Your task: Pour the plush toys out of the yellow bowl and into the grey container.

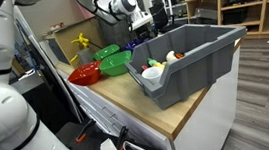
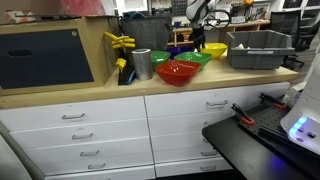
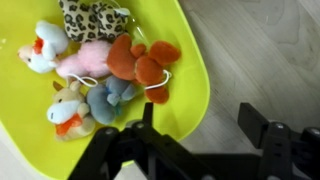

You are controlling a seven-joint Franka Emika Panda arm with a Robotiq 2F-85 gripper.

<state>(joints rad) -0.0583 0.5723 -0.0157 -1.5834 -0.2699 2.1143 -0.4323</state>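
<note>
The yellow bowl (image 3: 40, 110) fills the left of the wrist view and holds several plush toys (image 3: 140, 62): orange, pink, white, grey-blue and leopard-patterned. My gripper (image 3: 200, 122) is open and straddles the bowl's right rim, one finger inside the bowl and the other outside over the wooden floor. In an exterior view the yellow bowl (image 2: 214, 49) sits just left of the grey container (image 2: 258, 48), with the gripper (image 2: 199, 38) above it. The grey container (image 1: 199, 63) stands at the counter's end and holds a white cup and small coloured items.
A red bowl (image 2: 178, 72) and green bowls (image 2: 190, 58) stand next to the yellow bowl; they also show in an exterior view (image 1: 84, 75). A metal cup (image 2: 141, 63) and a yellow object (image 2: 118, 42) stand behind. The counter edge (image 1: 171, 131) drops off near the container.
</note>
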